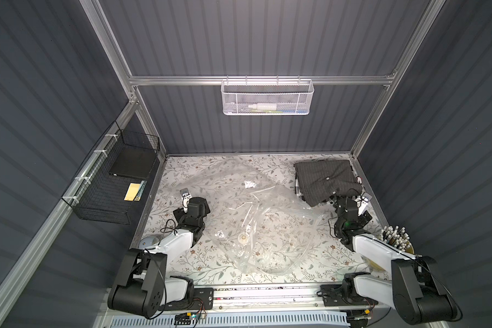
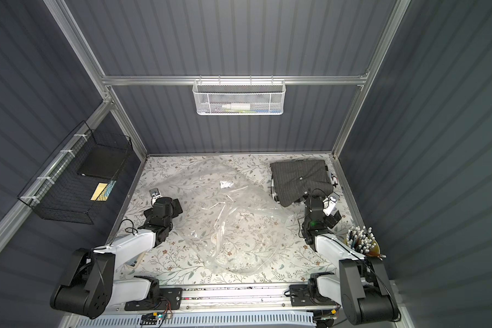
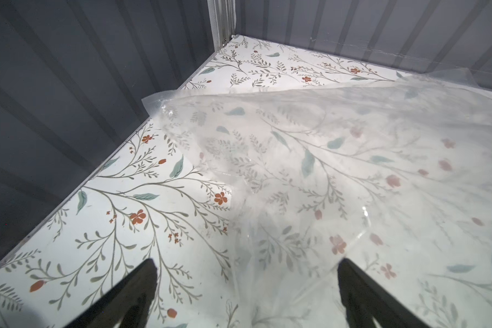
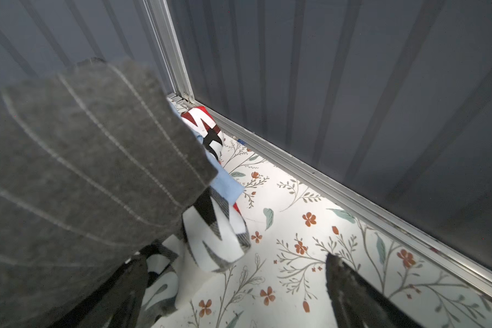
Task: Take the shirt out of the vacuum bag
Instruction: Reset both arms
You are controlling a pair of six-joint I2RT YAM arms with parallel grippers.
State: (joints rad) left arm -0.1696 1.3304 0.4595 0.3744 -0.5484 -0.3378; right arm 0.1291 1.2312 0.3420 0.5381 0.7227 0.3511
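Folded dark-grey pinstriped fabric shirt (image 1: 324,179) lay outside bag, far right corner, atop patterned cloth (image 4: 216,235). Crinkly clear plastic vacuum bag (image 1: 247,215) looked empty, mid-table. Left gripper (image 3: 247,264) and right gripper (image 4: 236,261) gaped, holding nothing. I feared right finger, close by hem, might snag and drag shirt on retreat.

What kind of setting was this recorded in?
Probably a lab robot cell, not a home: grey ribbed panels on an aluminium frame, a floral-covered table, left arm and right arm mounted on its front rail.

I've got bare table (image 3: 120,227) along the L wall (image 3: 54,113) to pass. The vacuum bag (image 1: 247,215) blocks ctr. The shirt (image 1: 324,179) pile fills far-R corner; pen cup (image 1: 395,238) crowds near-R.
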